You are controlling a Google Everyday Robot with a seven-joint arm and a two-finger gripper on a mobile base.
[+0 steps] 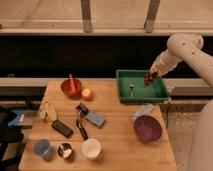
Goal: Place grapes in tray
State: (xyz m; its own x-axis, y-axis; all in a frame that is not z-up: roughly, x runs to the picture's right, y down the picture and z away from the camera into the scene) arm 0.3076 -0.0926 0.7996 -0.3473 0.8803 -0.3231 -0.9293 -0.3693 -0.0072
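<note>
The grapes (pixel 148 80) are a small dark red bunch held in my gripper (pixel 150 77), which is shut on them. The gripper hangs over the right part of the tray (pixel 122 94), a green rectangular bin at the table's back right. The grapes are over the tray's inside, and I cannot tell whether they touch its floor. My white arm (pixel 180 47) reaches in from the upper right.
A small fork-like utensil (pixel 131 89) lies in the tray. A purple bowl (pixel 147 128) and a pale packet (pixel 143 111) sit in front of it. A red bowl (pixel 71 87), an orange fruit (pixel 87 94), a banana (pixel 48 111), a blue box (pixel 94 118) and several cups (pixel 91 148) fill the left.
</note>
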